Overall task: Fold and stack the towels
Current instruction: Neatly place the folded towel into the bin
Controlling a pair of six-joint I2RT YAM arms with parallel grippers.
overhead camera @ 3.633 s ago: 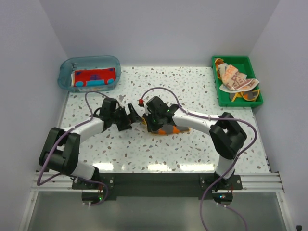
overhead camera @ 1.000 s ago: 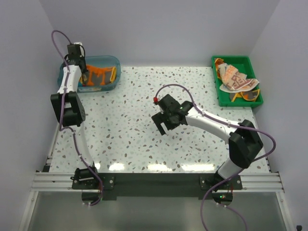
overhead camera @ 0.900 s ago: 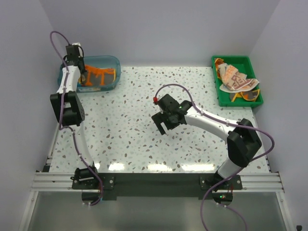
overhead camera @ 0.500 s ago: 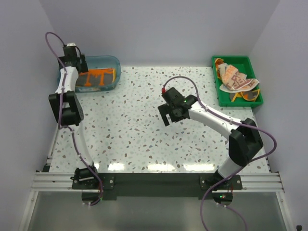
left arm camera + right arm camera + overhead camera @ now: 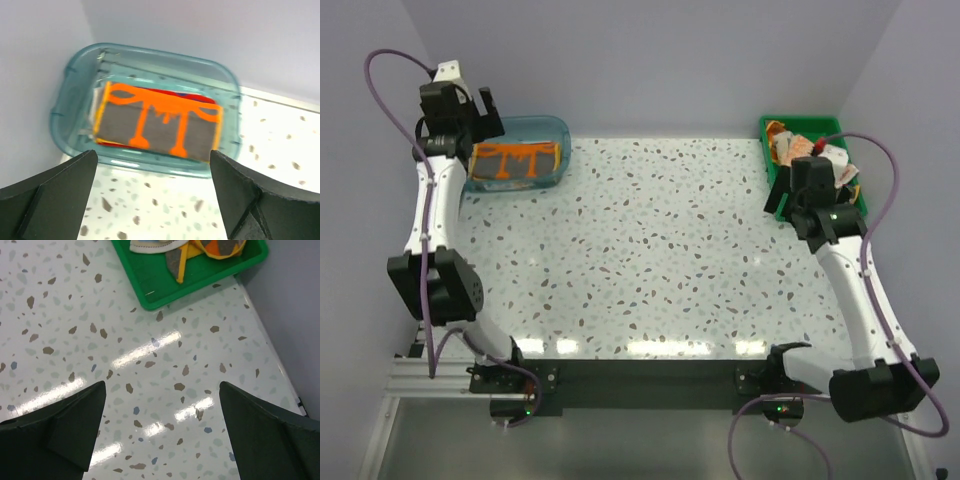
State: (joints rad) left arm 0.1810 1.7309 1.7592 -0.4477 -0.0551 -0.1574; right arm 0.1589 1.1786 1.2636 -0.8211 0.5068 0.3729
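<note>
**FINGERS PARTED WIDE ON BOTH GRIPPERS, NOTHING HELD**

Fingers (image 5: 55,190) of left gripper (image 5: 470,108): fully spread, empty, raised at the back-left corner above the clear blue tub (image 5: 560,130). Fingers (image 5: 65,425) of right gripper (image 5: 162,385): likewise spread and empty, over bare table (image 5: 650,230) just short of the green tray (image 5: 165,282).

From left wrist only: folded orange-and-grey towel (image 5: 157,125) lying flat in the tub, red towel (image 5: 167,93) showing as a thin edge beneath.
From right wrist only: near corner of the tray, with grey, orange and yellow cloth ends.
From top only: both arms whole, and peach-patterned towel (image 5: 788,150) heaped in the tray, partly behind the right wrist.

Count: two arms, two grippers, one tub, one tray. Two towels discernible in the tub. Number in the tray not to be told.

Against one second earlier: left jaws then already open low over the tub, now lifted. Right arm then at mid-table, now swung across to the tray.
</note>
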